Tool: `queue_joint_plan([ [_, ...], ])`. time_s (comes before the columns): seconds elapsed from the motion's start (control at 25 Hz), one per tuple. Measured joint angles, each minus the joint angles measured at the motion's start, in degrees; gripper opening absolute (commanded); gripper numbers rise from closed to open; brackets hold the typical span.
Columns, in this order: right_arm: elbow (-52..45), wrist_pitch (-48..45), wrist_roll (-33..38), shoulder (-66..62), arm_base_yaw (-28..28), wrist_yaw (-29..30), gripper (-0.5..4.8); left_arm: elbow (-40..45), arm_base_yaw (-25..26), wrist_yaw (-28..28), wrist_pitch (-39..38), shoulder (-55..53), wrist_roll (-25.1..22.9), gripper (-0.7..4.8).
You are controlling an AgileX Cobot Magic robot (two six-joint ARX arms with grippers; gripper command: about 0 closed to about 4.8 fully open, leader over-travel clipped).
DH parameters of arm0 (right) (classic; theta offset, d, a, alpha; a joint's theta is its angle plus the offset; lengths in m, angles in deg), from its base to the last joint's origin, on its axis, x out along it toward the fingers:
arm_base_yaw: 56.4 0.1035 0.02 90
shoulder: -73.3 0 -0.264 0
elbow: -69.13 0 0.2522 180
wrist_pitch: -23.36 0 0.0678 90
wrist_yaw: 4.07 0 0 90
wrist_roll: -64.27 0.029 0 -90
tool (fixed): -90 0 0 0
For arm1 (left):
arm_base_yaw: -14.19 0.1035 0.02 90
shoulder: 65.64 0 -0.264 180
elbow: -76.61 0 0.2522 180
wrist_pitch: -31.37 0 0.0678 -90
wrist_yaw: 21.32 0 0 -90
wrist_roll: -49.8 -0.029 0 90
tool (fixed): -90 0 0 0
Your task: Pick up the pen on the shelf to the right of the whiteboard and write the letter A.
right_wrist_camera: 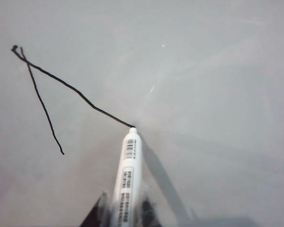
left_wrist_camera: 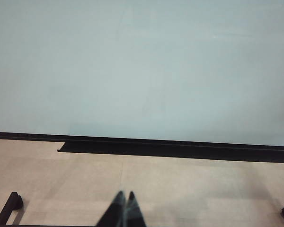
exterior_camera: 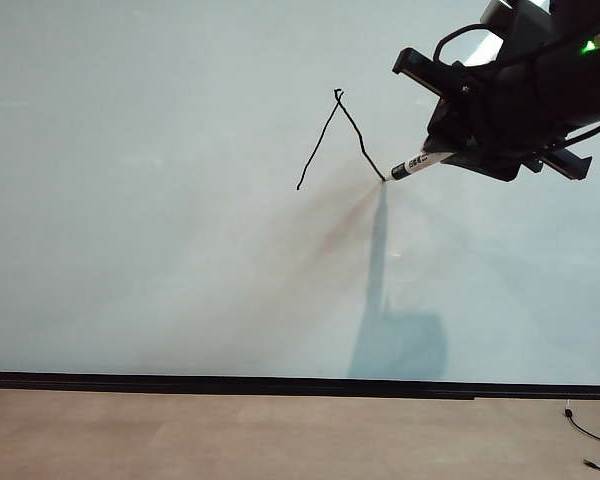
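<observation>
A pale whiteboard (exterior_camera: pixel 180 250) fills the exterior view above a tan floor (exterior_camera: pixel 230 440); the right gripper (exterior_camera: pixel 450 150) clamps the pen (exterior_camera: pixel 420 163), tip at the foot of the second stroke of the letter A (exterior_camera: pixel 338 140). The left gripper (left_wrist_camera: pixel 124 208) idles low, fingers together. The right wrist view suggests the tip touches. For the crossbar, lift cleanly, then press lightly midway.

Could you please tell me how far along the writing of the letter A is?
Done: both slanted strokes on the whiteboard. In hand: right gripper shut on the pen, tip at the second stroke's foot. Left: the crossbar. Left gripper idle, shut.
</observation>
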Motion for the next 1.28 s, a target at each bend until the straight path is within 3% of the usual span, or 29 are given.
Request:
queue_joint_plan([
  [0.68, -0.59, 0.87, -1.40, 1.66, 1.75, 0.24, -0.06, 0.00, 0.00, -0.02, 0.00, 0.00, 0.00, -0.05],
  [0.92, -2.71, 4.81, -8.70, 14.16, 12.44, -5.40, -0.06, 0.00, -0.02, 0.00, 0.00, 0.00, 0.00, -0.04],
  [1.28, 5.29, 15.28, -27.52, 14.27, 13.90, -3.67, -0.06, 0.00, 0.00, 0.00, -0.02, 0.00, 0.00, -0.04],
])
